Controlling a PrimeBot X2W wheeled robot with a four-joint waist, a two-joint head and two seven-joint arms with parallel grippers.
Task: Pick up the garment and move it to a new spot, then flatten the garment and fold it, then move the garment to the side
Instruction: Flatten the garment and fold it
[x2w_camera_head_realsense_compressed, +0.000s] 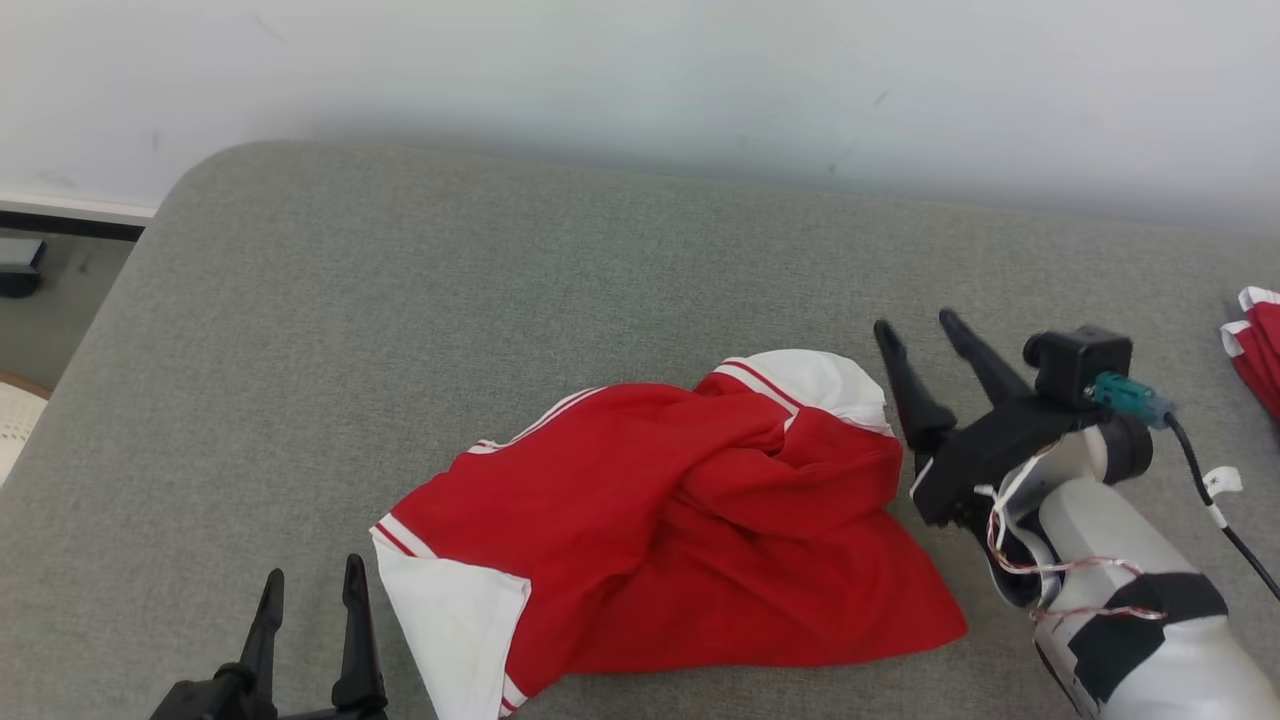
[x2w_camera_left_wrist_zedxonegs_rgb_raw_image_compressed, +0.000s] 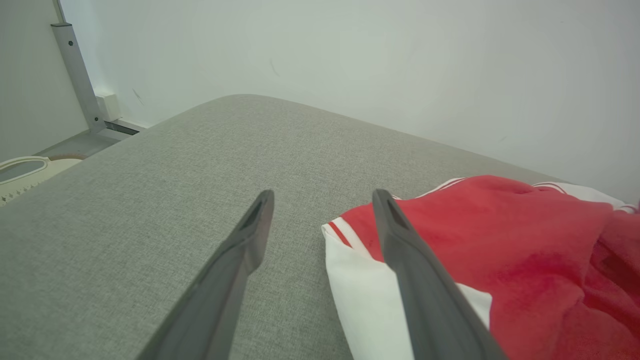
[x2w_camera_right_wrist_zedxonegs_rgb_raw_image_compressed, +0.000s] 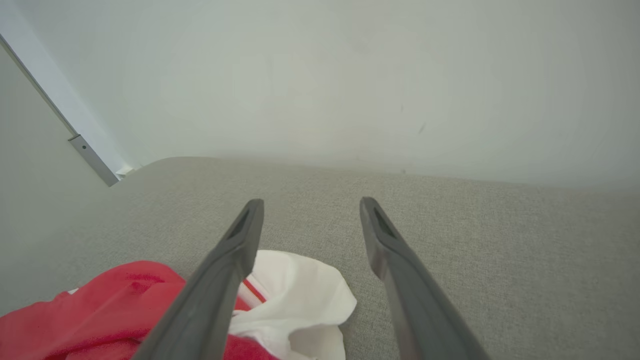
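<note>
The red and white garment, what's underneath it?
The garment lies crumpled directly on the grey cushion. Its bunched folds cover whatever else might be beneath, so that cannot be told.

No readable text, label, brand or number appears on anything here.

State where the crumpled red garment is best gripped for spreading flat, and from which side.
Probably its white sleeves, sticking out at opposite ends: near sleeve from the left, beside the left tool; far sleeve from the right, beside the right tool.

the red garment with white striped sleeves lies crumpled on the grey cushion.
</note>
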